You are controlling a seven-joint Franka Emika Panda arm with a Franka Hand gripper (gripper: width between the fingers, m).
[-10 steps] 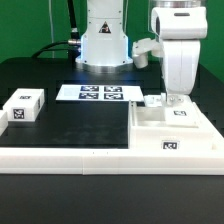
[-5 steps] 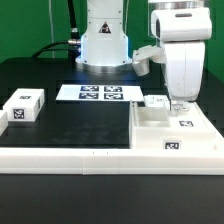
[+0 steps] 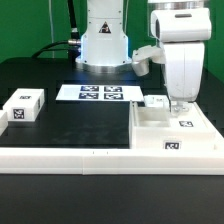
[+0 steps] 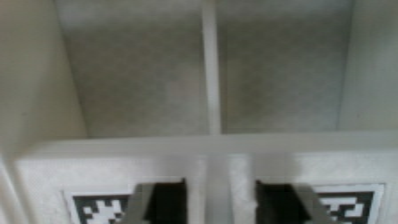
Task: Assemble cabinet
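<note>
The gripper [image 3: 178, 103] hangs straight down under the arm's smooth white wrist housing, its tips at the top of the cabinet [image 3: 165, 135]. In the wrist view its 2 dark, flat-faced fingers [image 4: 164, 200] stand partly apart, with a strip of white plastic showing in the gap between them. I cannot tell whether they press on that strip or only straddle it.

Beyond the fingers, the wrist view shows the cabinet's [image 4: 125, 80] hollow side. It has 2 long rectangular compartments with dull, faintly grainy white walls, split by a thin straight divider [image 4: 210, 70]. A solid white ledge runs across near the fingers. It carries 2 black-and-white tags [image 4: 98, 208], cut off by the picture's edge.

In the exterior view the cabinet is a large, boxy, stepped white plastic body on the exterior view's right of the table. It has 1 square tag on its near face [image 3: 170, 146] and another on its top [image 3: 184, 124]. A small white tagged block [image 3: 155, 101] sits just beside the gripper, on the exterior view's left of it.

The table [image 3: 70, 125] is matte black. At its far side, in front of the robot's base, lies the marker board [image 3: 100, 93], thin and flat with 4 tags. A white tagged block [image 3: 22, 107] stands well apart on the exterior view's left. A long, low white rail [image 3: 70, 156] runs along the near edge.
</note>
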